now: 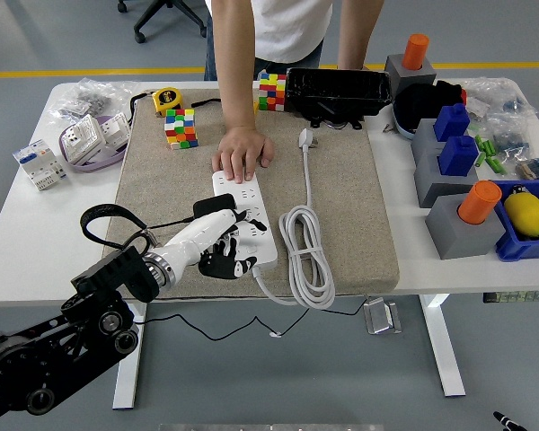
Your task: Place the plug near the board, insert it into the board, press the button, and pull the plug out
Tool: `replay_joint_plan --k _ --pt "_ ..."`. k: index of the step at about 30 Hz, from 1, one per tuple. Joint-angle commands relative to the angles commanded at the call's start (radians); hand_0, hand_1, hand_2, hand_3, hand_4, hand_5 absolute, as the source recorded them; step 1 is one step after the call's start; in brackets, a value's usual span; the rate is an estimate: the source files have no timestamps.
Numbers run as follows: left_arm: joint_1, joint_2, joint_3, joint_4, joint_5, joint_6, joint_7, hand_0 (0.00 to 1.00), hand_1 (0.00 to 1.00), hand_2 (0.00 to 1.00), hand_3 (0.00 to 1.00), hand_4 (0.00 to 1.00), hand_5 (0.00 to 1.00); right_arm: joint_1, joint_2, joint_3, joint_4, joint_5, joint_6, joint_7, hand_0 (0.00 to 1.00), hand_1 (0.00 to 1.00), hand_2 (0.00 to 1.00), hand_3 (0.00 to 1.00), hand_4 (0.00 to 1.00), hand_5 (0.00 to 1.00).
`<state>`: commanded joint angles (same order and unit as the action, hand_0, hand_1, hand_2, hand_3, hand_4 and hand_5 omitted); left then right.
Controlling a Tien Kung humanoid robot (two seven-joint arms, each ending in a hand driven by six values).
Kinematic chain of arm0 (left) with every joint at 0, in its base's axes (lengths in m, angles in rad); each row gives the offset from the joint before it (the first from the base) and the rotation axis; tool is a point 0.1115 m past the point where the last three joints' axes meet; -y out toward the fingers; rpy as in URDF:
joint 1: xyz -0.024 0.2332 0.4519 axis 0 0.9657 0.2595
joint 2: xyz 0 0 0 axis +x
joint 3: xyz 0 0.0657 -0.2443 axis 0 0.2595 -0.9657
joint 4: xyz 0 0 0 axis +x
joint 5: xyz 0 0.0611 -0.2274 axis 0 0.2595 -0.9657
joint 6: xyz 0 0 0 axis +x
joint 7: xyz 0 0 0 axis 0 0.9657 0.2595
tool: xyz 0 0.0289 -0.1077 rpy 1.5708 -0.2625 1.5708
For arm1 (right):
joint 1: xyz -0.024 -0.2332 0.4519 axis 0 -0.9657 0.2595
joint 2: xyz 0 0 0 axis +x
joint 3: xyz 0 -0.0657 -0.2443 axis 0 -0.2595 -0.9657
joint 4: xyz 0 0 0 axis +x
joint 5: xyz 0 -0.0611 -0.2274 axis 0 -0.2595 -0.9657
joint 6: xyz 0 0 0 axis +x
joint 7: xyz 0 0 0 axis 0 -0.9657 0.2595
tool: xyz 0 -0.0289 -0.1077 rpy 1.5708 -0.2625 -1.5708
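A white power strip [251, 215] lies on the tan mat [341, 197]. A small black plug [213, 207] sits on the strip's left edge near its middle, and its black cable [117, 220] loops off to the left. My left hand [225, 260] is over the strip's near end, palm down, with its black fingers [238, 267] mostly curled in and holding nothing. I cannot tell whether they touch the strip. A person's hand [242, 153] presses flat on the strip's far end.
The strip's own white cord [305, 256] lies coiled to its right, with its plug [305, 137] farther back. Puzzle cubes [181, 127], a tape measure [166, 99] and a black box [337, 90] stand at the back. Grey holders with blue and orange pegs [458, 193] crowd the right side.
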<state>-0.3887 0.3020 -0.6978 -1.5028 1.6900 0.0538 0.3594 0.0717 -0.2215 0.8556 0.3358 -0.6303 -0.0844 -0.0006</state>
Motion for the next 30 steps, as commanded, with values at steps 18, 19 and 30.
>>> replay_joint_plan --k 18,19,30 --pt "-0.002 0.004 0.021 0.038 -0.003 -0.044 0.057 0.065 0.089 0.156 0.761 0.766 0.002 0.002 -0.003 -0.012 0.000 0.002 0.000 0.001 0.605 0.641 0.644 0.553 0.951 0.493" --pt "-0.002 0.004 0.022 0.039 -0.004 -0.045 0.057 0.065 0.089 0.156 0.761 0.766 0.002 0.002 -0.003 -0.012 0.000 0.002 0.000 0.001 0.605 0.641 0.644 0.553 0.951 0.493" --pt "-0.001 0.001 0.028 0.051 -0.007 -0.073 0.086 0.067 0.090 0.160 0.722 0.759 0.002 0.001 -0.002 -0.005 0.001 0.000 0.000 0.001 0.605 0.641 0.644 0.554 0.952 0.493"
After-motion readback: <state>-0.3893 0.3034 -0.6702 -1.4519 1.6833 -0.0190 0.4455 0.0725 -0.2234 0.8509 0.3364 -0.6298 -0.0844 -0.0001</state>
